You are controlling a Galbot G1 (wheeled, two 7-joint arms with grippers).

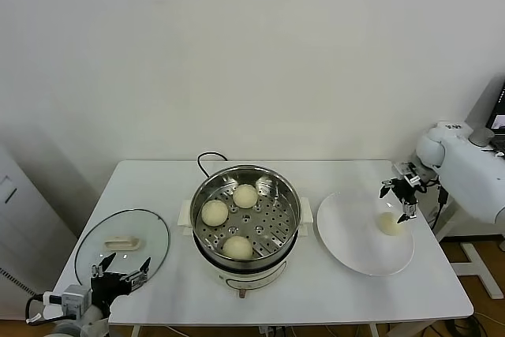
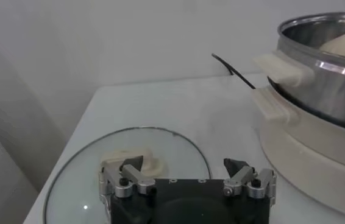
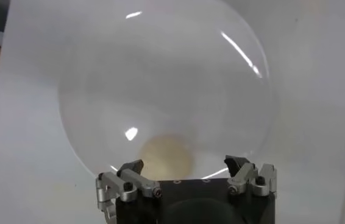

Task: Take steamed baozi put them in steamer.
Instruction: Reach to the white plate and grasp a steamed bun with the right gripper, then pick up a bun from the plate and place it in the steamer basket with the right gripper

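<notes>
At the left front corner of the white worktop [image 1: 339, 290], the left gripper [image 1: 120, 267] hangs low with its 2 fingers spread apart and nothing between them. It sits at the near edge of the round glass lid [image 1: 122, 240], which lies flat on the worktop with its cream handle [image 1: 121, 242] on top. In the left wrist view the gripper [image 2: 186, 168] shows the same released jaws, the lid [image 2: 166, 143] just beyond them and the steamer's white base [image 2: 306, 146] off to one side.

In the middle stands the steamer [image 1: 245, 215], a shiny steel pot on a white base, with a black cord [image 1: 207, 157] running out behind it. 3 steamed baozi rest on its perforated tray: 1 at the back [image 1: 245, 196], 1 on the left [image 1: 215, 212] and 1 at the front [image 1: 237, 247], each apart from the others.

To the right of the steamer, close beside it, lies the flat white plate [image 1: 355, 250]. The 4th baozi [image 1: 389, 224] sits on the plate's far right part. The right gripper [image 1: 399, 197] hovers just above and behind it, fingers wide and holding nothing. In the right wrist view, the bun [image 3: 166, 157] lies on the plate [image 3: 166, 73] just ahead of the open right gripper [image 3: 184, 165], not touched by it.
</notes>
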